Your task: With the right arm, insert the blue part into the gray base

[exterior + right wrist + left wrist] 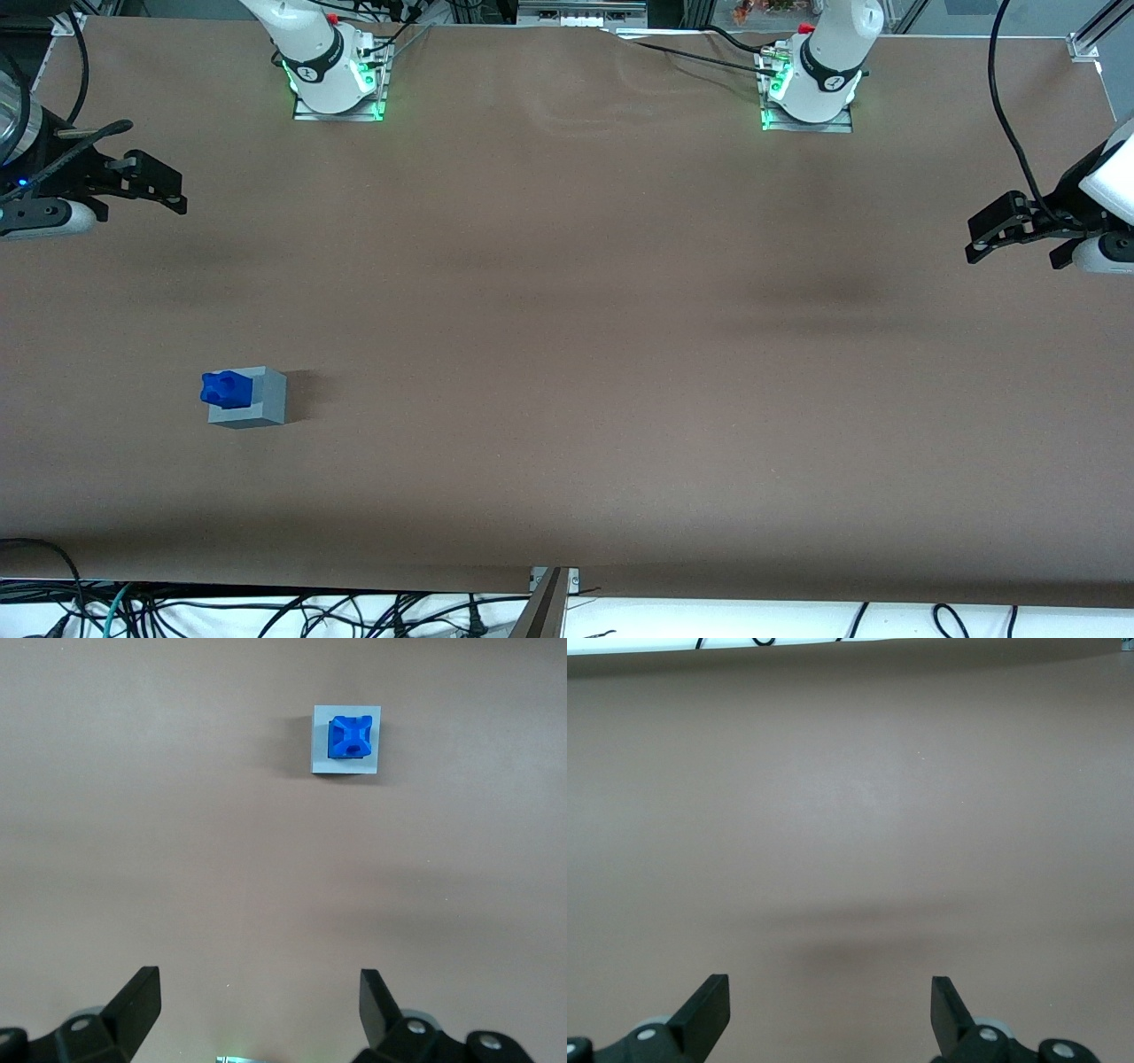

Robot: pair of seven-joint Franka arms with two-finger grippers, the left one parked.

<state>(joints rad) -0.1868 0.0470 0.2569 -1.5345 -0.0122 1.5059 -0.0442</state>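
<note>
The blue part (pixel 226 388) stands in the top of the gray base (pixel 266 399), its lobed top sticking up above the cube. Both rest on the brown table toward the working arm's end. My right gripper (pixel 180 197) hangs open and empty above the table, well apart from the base and farther from the front camera. From the right wrist, the blue part (pixel 351 737) sits within the gray base (pixel 321 749), a good way off from the open gripper (pixel 257 985), whose fingers hold nothing.
The brown table cover (pixel 567 354) spans the whole workspace. Two arm mounts (pixel 335 84) (pixel 811 93) stand along the table's edge farthest from the front camera. Loose cables (pixel 266 611) lie below the table's near edge.
</note>
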